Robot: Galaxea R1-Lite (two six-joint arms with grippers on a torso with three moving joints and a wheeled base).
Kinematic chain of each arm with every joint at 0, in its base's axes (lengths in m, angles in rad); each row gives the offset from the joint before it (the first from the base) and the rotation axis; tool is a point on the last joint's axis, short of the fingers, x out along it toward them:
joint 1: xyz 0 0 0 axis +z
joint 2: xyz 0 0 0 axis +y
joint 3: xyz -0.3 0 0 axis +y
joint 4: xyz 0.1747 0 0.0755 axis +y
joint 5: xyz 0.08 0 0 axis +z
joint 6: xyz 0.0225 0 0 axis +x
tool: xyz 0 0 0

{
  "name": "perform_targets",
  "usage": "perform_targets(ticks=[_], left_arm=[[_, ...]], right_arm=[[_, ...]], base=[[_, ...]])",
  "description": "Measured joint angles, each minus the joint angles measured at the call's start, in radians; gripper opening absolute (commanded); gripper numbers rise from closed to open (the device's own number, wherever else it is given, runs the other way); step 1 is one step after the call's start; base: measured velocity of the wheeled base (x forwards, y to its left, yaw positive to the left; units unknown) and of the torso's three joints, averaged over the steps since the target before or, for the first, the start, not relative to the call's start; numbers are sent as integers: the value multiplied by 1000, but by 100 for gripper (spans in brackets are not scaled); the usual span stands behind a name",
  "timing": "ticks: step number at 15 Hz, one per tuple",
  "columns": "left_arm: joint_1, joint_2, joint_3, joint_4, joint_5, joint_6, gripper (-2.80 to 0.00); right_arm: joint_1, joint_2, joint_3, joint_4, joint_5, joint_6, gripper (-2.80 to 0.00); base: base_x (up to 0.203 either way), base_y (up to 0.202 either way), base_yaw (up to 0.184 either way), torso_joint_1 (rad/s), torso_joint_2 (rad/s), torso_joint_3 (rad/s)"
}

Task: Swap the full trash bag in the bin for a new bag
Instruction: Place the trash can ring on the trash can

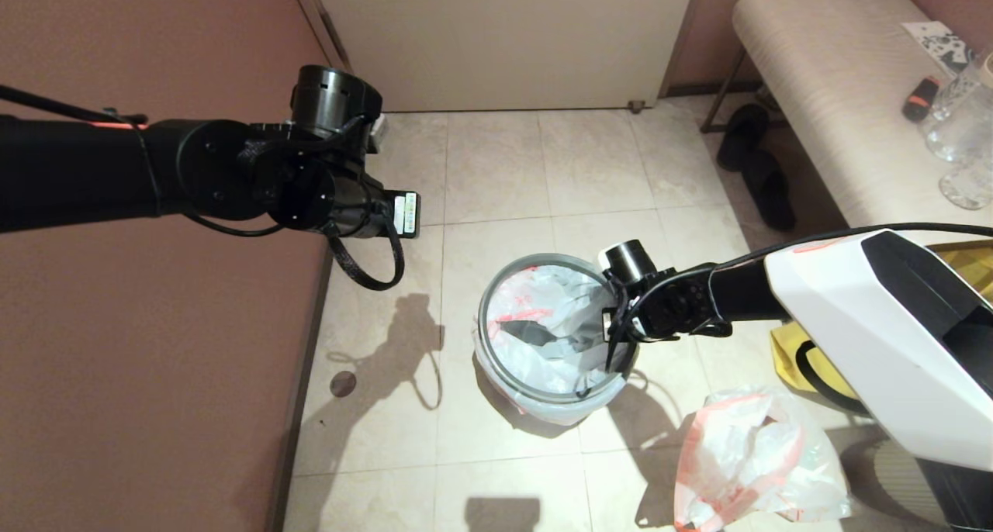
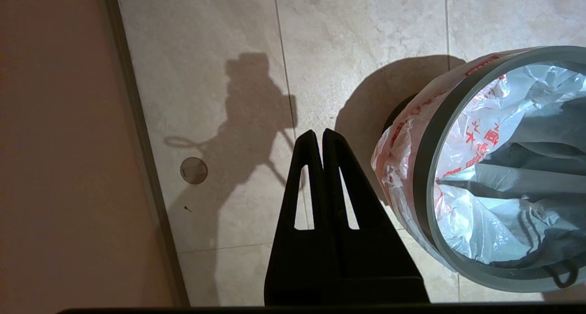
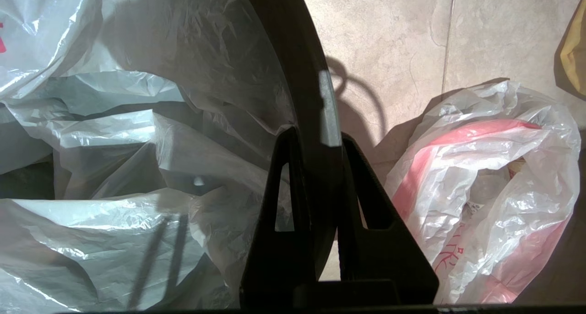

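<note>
The bin (image 1: 482, 323) stands on the tiled floor, its grey hoop rim (image 2: 423, 167) pressed over the new bag (image 1: 543, 315). That bag is thin white plastic with red print (image 2: 494, 135), lining the inside and folded over the outside. At the bin's right edge my right gripper (image 3: 318, 135) is shut on the hoop rim (image 3: 329, 108), one finger inside against the bag and one outside. The full trash bag (image 1: 756, 458) lies lumpy on the floor to the bin's lower right, and shows again as (image 3: 485, 186). My left gripper (image 2: 319, 133) is shut and empty, held high to the bin's left.
A brown wall runs along the left, with a round floor cover (image 1: 342, 384) near its base. A yellow tote (image 1: 799, 354) sits right of the bin under my right arm. A padded bench (image 1: 838, 90) with glassware (image 1: 962, 121) and black slippers (image 1: 760, 167) stand at back right.
</note>
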Motion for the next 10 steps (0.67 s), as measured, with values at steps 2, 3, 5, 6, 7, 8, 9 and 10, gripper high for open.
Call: perform_targets(ticks=[2, 3, 5, 6, 7, 8, 9, 10], left_arm=[[0, 1, 0, 0, 0, 0, -280], [0, 2, 0, 0, 0, 1, -280], [-1, 7, 0, 0, 0, 2, -280], [-4, 9, -1, 0, 0, 2, -280], [-7, 10, -1, 0, 0, 2, -280], [-9, 11, -1, 0, 0, 1, -280], [-10, 11, -1, 0, 0, 0, -280], [-10, 11, 0, 0, 0, 0, -280]], right_arm=[[2, 14, -8, -2, 0, -3, -280], [2, 26, -16, -1, 0, -6, -280], [1, 55, -41, 3, 0, -8, -280], [0, 67, -50, 3, 0, -11, -280], [0, 77, -57, 3, -3, -22, -280], [0, 82, -62, 1, -6, -29, -280], [1, 82, -64, 1, -9, -30, -280], [3, 77, -63, 1, -11, -30, -280]], base=[[0, 0, 0, 0, 0, 0], [0, 0, 0, 0, 0, 0], [0, 0, 0, 0, 0, 0], [0, 0, 0, 0, 0, 0], [0, 0, 0, 0, 0, 0], [0, 0, 0, 0, 0, 0], [0, 0, 0, 0, 0, 0], [0, 0, 0, 0, 0, 0]])
